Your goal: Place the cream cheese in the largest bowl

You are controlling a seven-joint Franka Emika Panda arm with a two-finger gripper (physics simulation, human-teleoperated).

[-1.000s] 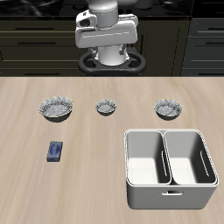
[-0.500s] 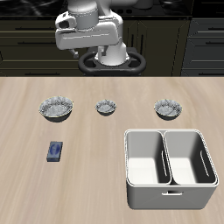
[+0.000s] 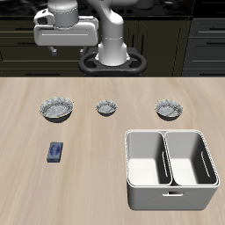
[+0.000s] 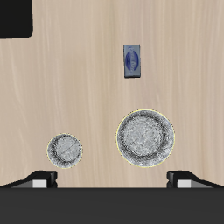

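The gripper (image 4: 111, 179) hangs high above the table's back edge, fingers (image 4: 41, 178) spread wide and holding nothing, only their tips showing in the wrist view. Beneath it sits the largest bowl (image 3: 55, 108), with a smaller bowl (image 3: 107, 107) beside it along the back of the table (image 3: 88, 176). The cream cheese (image 3: 55, 152) lies flat on bare wood, just in front of the largest bowl and well apart from the white bin (image 3: 170, 168) near the front edge. The reach should carry on past the bowl, descend squarely over the box and close across its narrow width; its low profile likely demands a deep, level approach.
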